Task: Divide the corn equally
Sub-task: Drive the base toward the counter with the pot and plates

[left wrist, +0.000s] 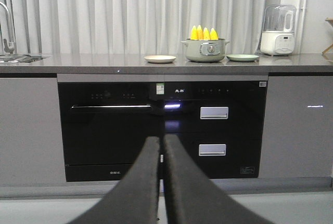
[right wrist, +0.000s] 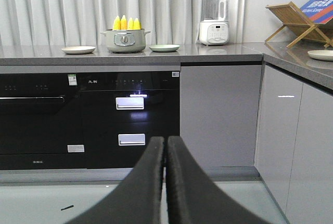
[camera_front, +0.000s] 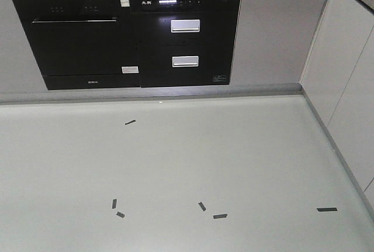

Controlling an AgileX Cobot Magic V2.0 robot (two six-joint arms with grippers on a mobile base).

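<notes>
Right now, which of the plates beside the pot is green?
The green plate sits right of the pot, toward the white blender; the cream plate sits left.

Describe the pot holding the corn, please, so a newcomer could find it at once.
Look along the grey counter above the black appliances. The pot stands there between a cream plate and a green plate. It is the only grey-green vessel, and four yellow corn cobs stick up from it.

Black oven [left wrist: 109, 125] below grey counter [left wrist: 78, 60] — white blender [left wrist: 278, 31] (corner end) atop.
</notes>
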